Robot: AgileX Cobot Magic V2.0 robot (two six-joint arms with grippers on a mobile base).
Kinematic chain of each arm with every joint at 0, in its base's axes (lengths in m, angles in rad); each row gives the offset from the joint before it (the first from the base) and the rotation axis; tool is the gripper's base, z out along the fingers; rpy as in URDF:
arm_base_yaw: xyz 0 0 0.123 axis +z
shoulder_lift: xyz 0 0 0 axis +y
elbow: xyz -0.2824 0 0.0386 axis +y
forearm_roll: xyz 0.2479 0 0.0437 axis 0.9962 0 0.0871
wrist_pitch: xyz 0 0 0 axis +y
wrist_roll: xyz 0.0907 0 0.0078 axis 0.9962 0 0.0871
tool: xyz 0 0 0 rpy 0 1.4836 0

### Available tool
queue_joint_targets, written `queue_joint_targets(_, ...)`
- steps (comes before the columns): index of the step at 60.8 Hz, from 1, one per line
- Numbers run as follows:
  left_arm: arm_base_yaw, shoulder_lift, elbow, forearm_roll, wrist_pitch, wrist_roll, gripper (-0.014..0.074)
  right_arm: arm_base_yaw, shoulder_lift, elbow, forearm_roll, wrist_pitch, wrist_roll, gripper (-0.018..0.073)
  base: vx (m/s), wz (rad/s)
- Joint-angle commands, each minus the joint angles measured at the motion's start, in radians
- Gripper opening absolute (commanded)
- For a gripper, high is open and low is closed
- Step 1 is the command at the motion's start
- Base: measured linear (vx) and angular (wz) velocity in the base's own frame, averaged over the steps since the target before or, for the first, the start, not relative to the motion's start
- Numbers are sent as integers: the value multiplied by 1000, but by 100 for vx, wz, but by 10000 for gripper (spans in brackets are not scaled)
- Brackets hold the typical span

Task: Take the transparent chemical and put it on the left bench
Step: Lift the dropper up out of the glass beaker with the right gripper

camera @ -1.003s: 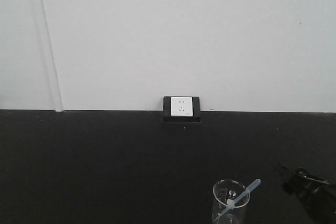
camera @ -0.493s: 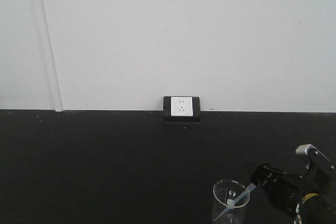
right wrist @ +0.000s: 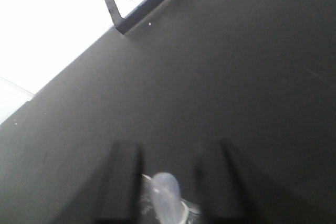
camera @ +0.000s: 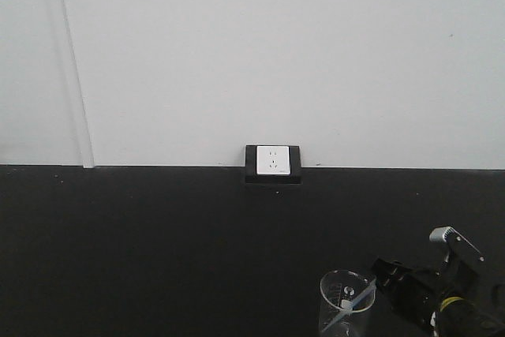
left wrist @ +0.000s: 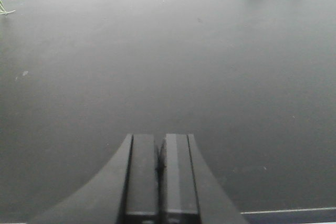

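Two tools are in view: the left tool [left wrist: 159, 167] has its jaws pressed together over the tabletop [left wrist: 157, 66], while the right tool [right wrist: 170, 150] stands spread either side of the bulb of the transparent chemical [right wrist: 165, 191], which leans in the beaker [camera: 326, 309] at the near right

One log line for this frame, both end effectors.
phase: pre-grasp | right end effector: open, straddling top of transparent chemical | transparent chemical: leaning in beaker | left end effector: shut, empty
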Motion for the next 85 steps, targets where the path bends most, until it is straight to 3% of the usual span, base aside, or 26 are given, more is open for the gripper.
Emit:
queue_joint_targets(1,-2,-19,16,-1,-78,-8,-3,-5,-38,-28,-3,-89,-24,116,0,0)
queue_joint_targets(10,-2,-19,16,-1,-78,-8,-3,-5,-38,-28,-3,-90,-73,-6,0,0)
queue_joint_targets(21,-2,-19,16,-1,-78,-8,-3,-5,-57,-28,0,-106,-144,-2,0,0)
queue_joint_targets(32,-2,-19,16,-1,-78,-8,-3,-5,-183,-28,-9,-80,-301,-1,0,0)
queue_joint_targets(44,-2,-19,16,-1,-78,-8,-3,-5,-416,-28,-64,119,-432,-1,0,0)
queue_joint_targets(55,-2,-19,16,-1,-78,-8,-3,-3,-686,-21,-207,427,-428,-1,0,0)
queue_joint_targets(63,-2,-19,16,-1,-78,-8,-3,-3,-878,21,-254,617,-425,-1,0,0)
queue_joint_targets(85,-2,-19,16,-1,-78,-8,-3,-3,-1276,230,-278,668,-444,-1,0,0)
